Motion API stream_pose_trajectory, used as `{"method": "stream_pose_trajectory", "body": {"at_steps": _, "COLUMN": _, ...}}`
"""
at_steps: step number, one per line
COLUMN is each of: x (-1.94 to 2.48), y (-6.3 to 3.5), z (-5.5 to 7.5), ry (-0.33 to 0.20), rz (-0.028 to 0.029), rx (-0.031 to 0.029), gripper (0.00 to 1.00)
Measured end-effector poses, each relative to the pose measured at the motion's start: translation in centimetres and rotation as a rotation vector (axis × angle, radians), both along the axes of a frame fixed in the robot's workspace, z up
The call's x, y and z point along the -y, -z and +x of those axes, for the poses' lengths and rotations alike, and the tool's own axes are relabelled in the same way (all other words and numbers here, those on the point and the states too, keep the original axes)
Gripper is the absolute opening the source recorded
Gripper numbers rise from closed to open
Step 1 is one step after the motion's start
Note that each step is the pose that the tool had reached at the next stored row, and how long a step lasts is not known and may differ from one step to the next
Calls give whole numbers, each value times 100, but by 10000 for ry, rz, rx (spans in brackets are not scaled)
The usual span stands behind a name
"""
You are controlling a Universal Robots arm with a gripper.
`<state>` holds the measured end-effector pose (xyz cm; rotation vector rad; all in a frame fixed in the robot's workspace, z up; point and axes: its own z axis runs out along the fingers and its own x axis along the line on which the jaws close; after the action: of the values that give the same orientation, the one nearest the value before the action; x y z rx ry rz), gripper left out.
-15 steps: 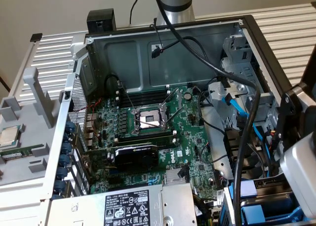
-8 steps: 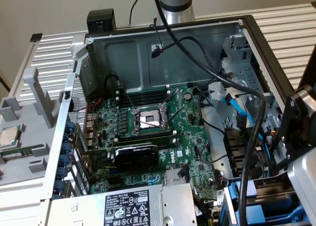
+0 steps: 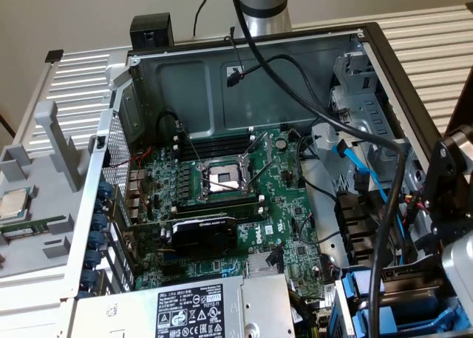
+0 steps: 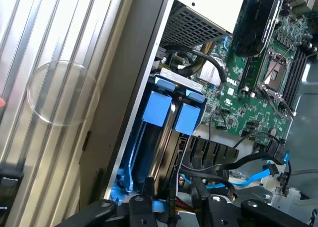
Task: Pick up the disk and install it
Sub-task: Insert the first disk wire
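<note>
Black PC tower case (image 3: 369, 38) lies on its side with the panel off, on a white ribbed table (image 3: 81, 79). Green motherboard (image 3: 288, 205) is exposed, with a bare metal CPU socket (image 3: 222, 179) mid-board. The black graphics card (image 3: 203, 231) is just below it, and the silver power supply box with a white label (image 3: 192, 312) sits at the near edge.

The arm comes in from the top, and its black wrist housing (image 3: 452, 179) hangs over the case corner at the exterior view's right. A thick black cable (image 3: 295, 79) trails from the arm across the open case.

The gripper (image 4: 171, 199) is down at the drive bay in that corner. Can't tell whether it's open, shut or clamped on anything; cables and blue plastic crowd the spot.

The disk in its bright blue plastic carrier (image 4: 158, 108) stands on edge in the bay, slotted in along the case wall. It runs from its blue end tab back to the gripper. A second blue carrier (image 4: 188, 118) is right beside it, parallel, on the motherboard side. No label is readable from here, so which of the two drives it is rests on position only.

Light blue SATA cables (image 4: 253, 175) loop just past the bay.

Small square silver CPU chip (image 3: 11, 203) sits on a grey plastic tray (image 3: 44, 160) outside the case, at the exterior view's left, well apart from the gripper.
</note>
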<state>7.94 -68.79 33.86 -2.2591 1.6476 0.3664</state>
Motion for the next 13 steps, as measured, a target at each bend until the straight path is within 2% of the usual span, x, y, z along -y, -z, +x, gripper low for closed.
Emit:
{"method": "stream_pose_trajectory", "body": {"at_steps": 5, "x": 7, "y": 25, "z": 16, "ry": -111, "rz": 113, "rx": -179, "gripper": 43}}
{"method": "stream_pose_trajectory", "body": {"at_steps": 8, "x": 7, "y": 28, "z": 35, "ry": -223, "rz": 198, "rx": -232, "gripper": 43}}
{"method": "stream_pose_trajectory", "body": {"at_steps": 13, "x": 8, "y": 39, "z": 77, "ry": -332, "rz": 219, "rx": -386, "gripper": 43}}
